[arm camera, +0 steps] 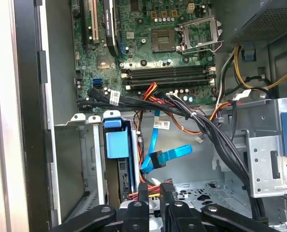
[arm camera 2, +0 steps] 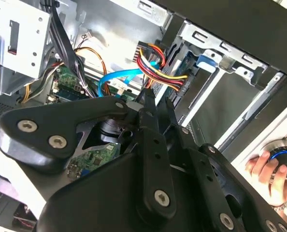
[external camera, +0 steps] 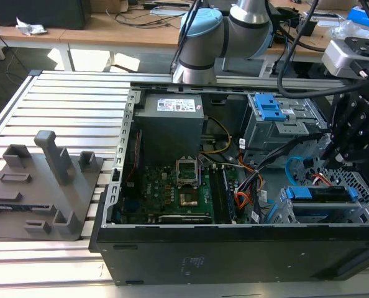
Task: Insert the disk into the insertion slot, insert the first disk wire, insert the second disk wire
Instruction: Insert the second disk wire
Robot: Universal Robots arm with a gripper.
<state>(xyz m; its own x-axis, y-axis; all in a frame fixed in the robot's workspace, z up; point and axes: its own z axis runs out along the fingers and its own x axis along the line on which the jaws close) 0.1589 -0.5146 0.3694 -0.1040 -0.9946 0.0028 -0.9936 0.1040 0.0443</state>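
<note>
Lying open, the case [external camera: 172,254] carries the slot [external camera: 366,211] at its 4 o'clock corner in the exterior view. The disk [external camera: 321,194] sits inside the slot; insertion appears complete. Its long axis runs 9 to 3 in that view, one end facing the case's middle at 9, the blue carrier edge uppermost. The pincer [arm camera: 154,187] hangs near the disk, which lies toward 7 o'clock from it in the exterior view. Jaws stand narrow, apparently empty, near the plug of the power wire [arm camera 2: 158,67]. The blue wire [arm camera: 165,155] hangs loose near the disk; its plug appears unmated.
</note>
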